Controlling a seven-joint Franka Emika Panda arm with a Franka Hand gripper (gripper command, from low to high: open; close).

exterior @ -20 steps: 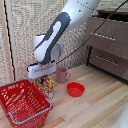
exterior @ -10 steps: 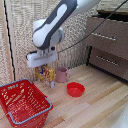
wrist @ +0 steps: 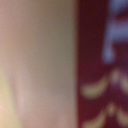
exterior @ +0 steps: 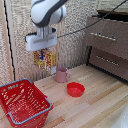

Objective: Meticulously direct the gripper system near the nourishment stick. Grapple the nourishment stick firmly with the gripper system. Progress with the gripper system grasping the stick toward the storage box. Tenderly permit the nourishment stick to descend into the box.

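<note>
In the exterior view we see the gripper system (exterior: 44,48) hanging off the white arm (exterior: 47,12), raised well above the wooden table (exterior: 100,105). The nourishment stick (exterior: 45,60) hangs upright directly beneath the white gripper block, its top edge tucked up between the fingers, so we read the fingers as closed on the package and carrying it clear of the table. We cannot make out the fingertips themselves at this resolution. The package shows yellow-orange with red and mixed print. The storage box (exterior: 22,102) sits on the table toward the exterior view's left and nearer the camera than the package; the stick is above and beyond its far rim, not over its opening as far as we can judge. The pink mug (exterior: 62,74) stands on the table just to the exterior view's right of the hanging stick, and the small red bowl (exterior: 75,89) lies in front of the mug. A dark drawer cabinet (exterior: 107,45) stands on the exterior view's right. The wrist view is badly blurred: we see only a pale pinkish area beside a dark red printed surface (wrist: 102,65) filling one side, too close to identify with certainty.
</note>
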